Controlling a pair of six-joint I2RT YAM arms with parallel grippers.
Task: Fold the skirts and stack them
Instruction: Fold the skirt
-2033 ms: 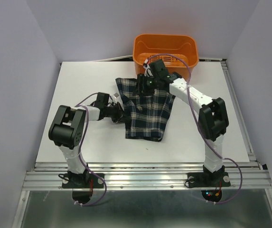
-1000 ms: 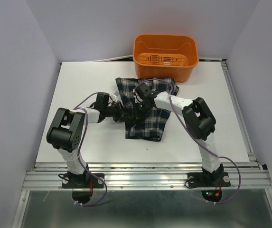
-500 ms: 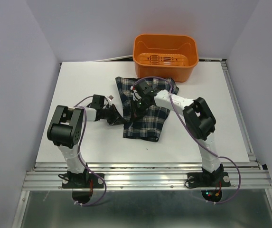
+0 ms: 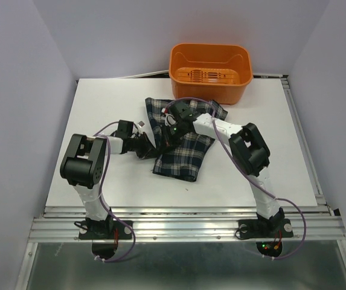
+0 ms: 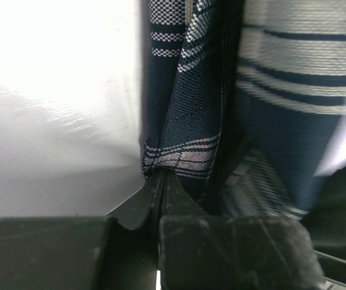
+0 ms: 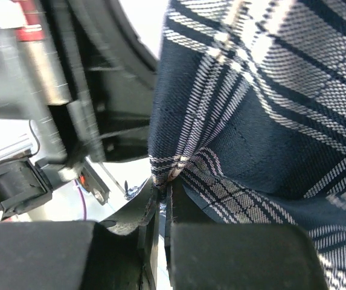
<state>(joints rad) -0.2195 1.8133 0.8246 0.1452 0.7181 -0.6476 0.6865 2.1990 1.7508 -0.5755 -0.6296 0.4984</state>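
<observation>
Skirt: one pleated cloth skirt (image 4: 188,151) in dark navy-and-green plaid with thin white lines, lying mid-table, partly bunched along its left side.
Long axis: runs from the far side of the table towards the arm bases, leaning a little to the left at its near end.
Which way it points: the broader, rumpled end lies towards the basket and the narrower, straighter end towards the bases; whether that narrow end is the waistband cannot be told.
Left gripper: the left gripper (image 5: 160,181) has its fingers pressed together on a thin fold of plaid edge, low against the table surface.
Right gripper: the right gripper (image 6: 160,193) is pinched tight on a corner of the plaid cloth, which rises steeply from its tips.
Grip places: seen from above, both grippers meet at the skirt's left edge, close together, the right arm reaching across the cloth.
Basket: orange plastic basket (image 4: 233,90) at the far edge, just beyond the skirt's broad end.
Table: flat white tabletop (image 4: 100,103), the skirt resting on it.
</observation>
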